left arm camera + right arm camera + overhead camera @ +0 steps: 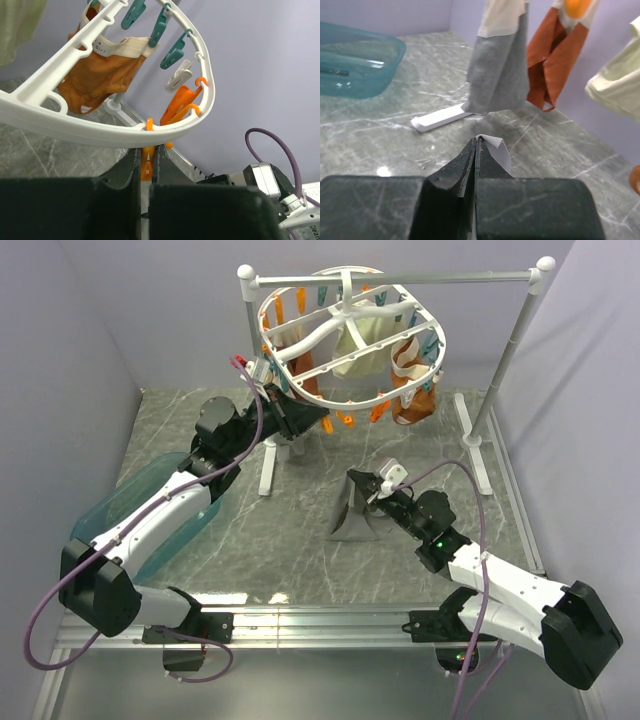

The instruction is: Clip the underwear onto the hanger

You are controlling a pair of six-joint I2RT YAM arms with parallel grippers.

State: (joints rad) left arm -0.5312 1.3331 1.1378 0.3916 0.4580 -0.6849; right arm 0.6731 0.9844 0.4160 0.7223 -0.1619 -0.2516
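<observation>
Grabbed underwear point(355, 520), not clipped yet
R gripper point(476, 141) pinches it mid-desk; L gripper point(147, 152) squeezes orange peg point(146, 170) on hanger point(100, 134), far edge.

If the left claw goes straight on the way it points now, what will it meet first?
The left claw, shut on an orange peg, points at the white rim of the hanger just beyond its tips. It would likely meet that rim first, though depth is unclear.
</observation>
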